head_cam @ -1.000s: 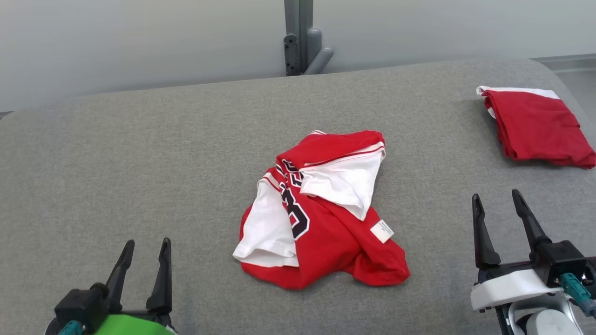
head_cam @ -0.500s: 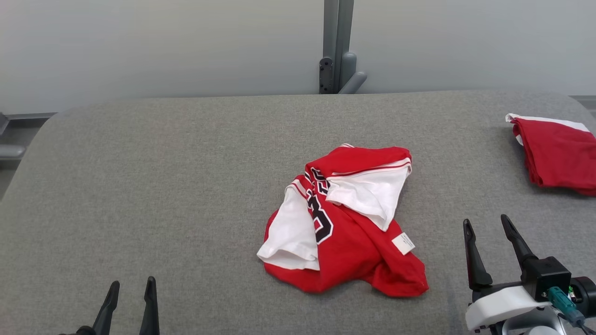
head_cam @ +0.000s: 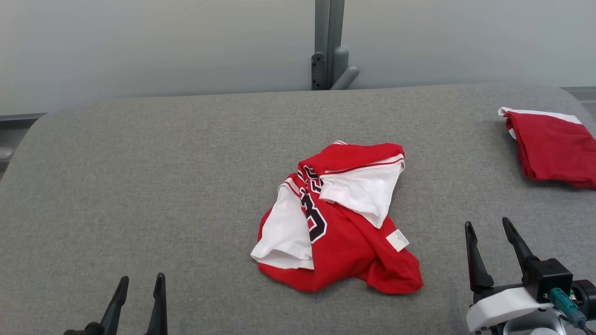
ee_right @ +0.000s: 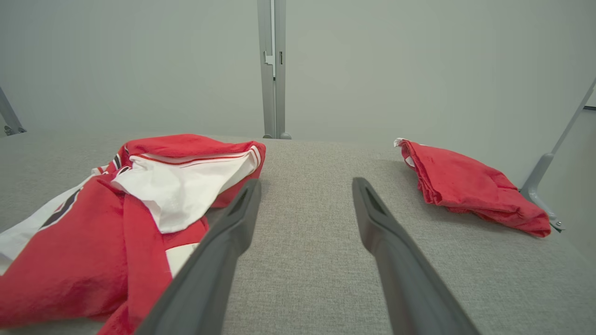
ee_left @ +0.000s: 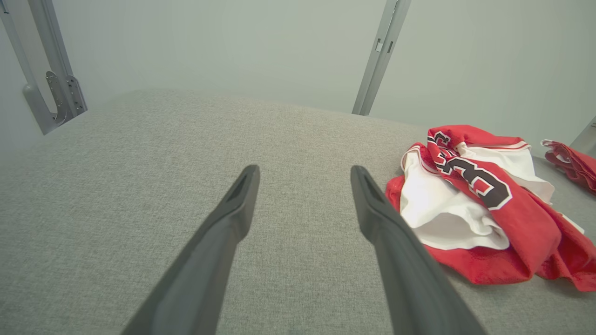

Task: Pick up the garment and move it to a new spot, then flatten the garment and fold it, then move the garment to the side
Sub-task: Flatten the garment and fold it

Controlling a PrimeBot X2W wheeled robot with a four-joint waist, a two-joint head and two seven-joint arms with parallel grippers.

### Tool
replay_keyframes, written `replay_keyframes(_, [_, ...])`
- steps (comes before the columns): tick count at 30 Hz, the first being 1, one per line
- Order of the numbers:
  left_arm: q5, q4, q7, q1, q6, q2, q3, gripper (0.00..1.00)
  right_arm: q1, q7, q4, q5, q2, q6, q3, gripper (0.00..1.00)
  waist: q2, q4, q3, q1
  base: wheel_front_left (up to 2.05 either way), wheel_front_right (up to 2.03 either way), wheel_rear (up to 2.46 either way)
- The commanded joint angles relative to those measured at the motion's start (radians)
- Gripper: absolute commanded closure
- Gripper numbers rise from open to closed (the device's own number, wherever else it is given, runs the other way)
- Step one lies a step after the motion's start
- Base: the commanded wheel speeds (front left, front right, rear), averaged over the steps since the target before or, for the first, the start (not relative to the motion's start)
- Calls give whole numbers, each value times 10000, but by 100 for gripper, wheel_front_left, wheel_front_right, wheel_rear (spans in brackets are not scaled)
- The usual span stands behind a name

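A crumpled red and white garment (head_cam: 335, 218) with black numerals lies in a heap near the middle of the grey padded table (head_cam: 163, 177). It also shows in the left wrist view as the garment (ee_left: 479, 204) at the right, and in the right wrist view as the garment (ee_right: 116, 223) at the left. My left gripper (head_cam: 140, 284) stands open at the lower left, well clear of the heap. Low on the right, my right gripper (head_cam: 487, 225) is open too, a short way right of the garment. Both hold nothing.
A second red garment (head_cam: 554, 146), folded, lies at the table's far right edge; the right wrist view has this folded garment (ee_right: 470, 188) ahead and to the right. A grey post (head_cam: 328, 46) stands behind the table against a pale wall.
The head camera has shifted, so the whole picture moved. Both grippers sit lower in the view than a second ago. The garment lies as before.
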Motion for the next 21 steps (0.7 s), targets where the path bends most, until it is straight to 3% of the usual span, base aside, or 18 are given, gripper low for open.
replay_keyframes(1, [-102,-8,-27,-167,-26,79,7,0,32,-27,25,94,-15,-16,-23,0,40,-38,40,0,0,0,0])
replay_keyframes(9, [-332,107,-27,-596,-27,76,-398,0,-206,-27,-30,100,-15,-16,3,0,40,-229,333,0,0,0,0])
replay_keyframes(18, [-1859,1840,-21,-2901,-27,267,-2579,0,-768,-27,-187,-3,-14,-16,157,0,40,-774,1427,0,0,0,0])
replay_keyframes(21, [-2656,2690,-6,-3922,-28,481,-3740,0,-885,-27,-168,-18,-15,-16,115,0,40,-1128,1718,0,0,0,0])
